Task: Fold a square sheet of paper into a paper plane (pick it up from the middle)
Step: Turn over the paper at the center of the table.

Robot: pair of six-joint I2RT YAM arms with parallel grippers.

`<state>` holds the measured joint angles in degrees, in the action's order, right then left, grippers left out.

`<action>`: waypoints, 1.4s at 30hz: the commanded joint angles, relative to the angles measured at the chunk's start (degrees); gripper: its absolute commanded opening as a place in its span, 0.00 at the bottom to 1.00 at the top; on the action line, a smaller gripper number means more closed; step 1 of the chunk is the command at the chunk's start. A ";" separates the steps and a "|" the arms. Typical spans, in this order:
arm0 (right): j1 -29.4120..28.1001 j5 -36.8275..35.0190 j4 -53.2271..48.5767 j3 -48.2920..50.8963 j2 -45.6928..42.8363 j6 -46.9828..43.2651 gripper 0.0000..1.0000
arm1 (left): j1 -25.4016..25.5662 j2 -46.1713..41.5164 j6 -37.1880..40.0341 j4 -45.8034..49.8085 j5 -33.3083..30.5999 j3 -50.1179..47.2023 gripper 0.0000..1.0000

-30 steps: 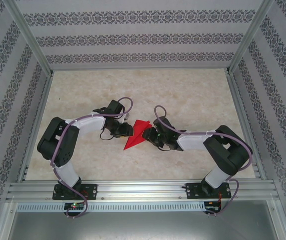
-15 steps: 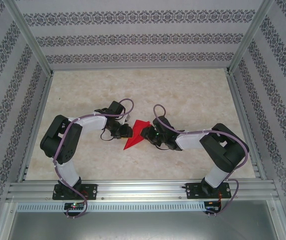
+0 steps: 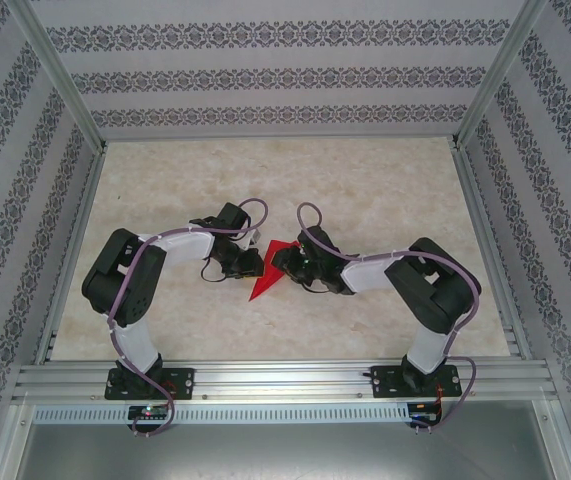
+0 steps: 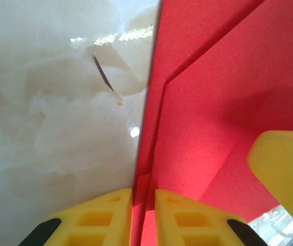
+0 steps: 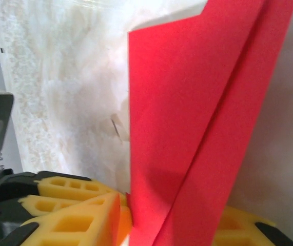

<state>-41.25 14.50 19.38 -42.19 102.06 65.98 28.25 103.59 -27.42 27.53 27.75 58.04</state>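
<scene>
The paper plane (image 3: 268,277) is bright red paper folded into a narrow pointed dart, its tip toward the near edge, in the middle of the table between both grippers. My left gripper (image 3: 253,262) is at its left side. In the left wrist view the yellow fingers (image 4: 187,218) stand close together with a folded edge of the red paper (image 4: 213,102) pinched in the slit of the left gripper (image 4: 143,205). My right gripper (image 3: 287,263) is at the right side. Its fingers (image 5: 84,218) flank the upright red layers (image 5: 187,128), but the right gripper (image 5: 172,210) is still partly open around them.
The marble-patterned table (image 3: 365,180) has free room behind and to both sides. Metal frame rails (image 3: 265,380) run along the near edge, and patterned walls close in three sides. A yellow finger of the right gripper (image 4: 285,174) shows in the left wrist view.
The right arm has shifted left, bringing its gripper further over the red paper and closer to the left gripper. Both pairs of jaws have narrowed. The left arm has barely moved.
</scene>
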 commanded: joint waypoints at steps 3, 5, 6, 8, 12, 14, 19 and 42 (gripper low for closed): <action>-0.34 1.54 3.47 -2.31 2.25 -1.44 0.31 | 0.38 0.56 0.44 -0.19 0.73 0.72 0.18; -0.34 1.43 3.18 -2.63 2.84 -1.48 0.30 | 0.39 0.48 0.27 -0.21 0.73 0.75 0.18; -0.32 1.49 3.15 -2.70 3.01 -1.70 0.29 | 0.38 0.31 0.18 -0.28 0.75 0.59 0.18; -0.38 1.33 2.74 -2.88 3.38 -1.94 0.26 | 0.32 -0.10 -0.24 -0.53 0.69 0.34 0.18; -0.32 1.33 2.25 -2.72 2.59 -2.96 0.19 | 0.40 -1.48 -1.51 -1.29 0.95 -0.25 0.18; -0.24 0.94 -0.09 -3.13 1.19 -4.36 0.13 | 0.40 -3.26 -2.39 -1.79 0.65 -0.89 0.20; 0.03 -3.62 -16.22 -5.57 -6.34 -11.28 0.06 | 0.64 -11.39 -4.93 -2.63 -2.26 -3.20 0.29; -6.97 -41.65 -93.42 -32.05 -14.01 -23.51 0.09 | 0.43 -36.33 -10.76 2.59 -29.92 -11.79 0.36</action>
<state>-47.20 -22.81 -69.56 -72.01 86.52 41.87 28.29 68.88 -37.63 28.40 0.27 46.59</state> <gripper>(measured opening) 0.086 0.357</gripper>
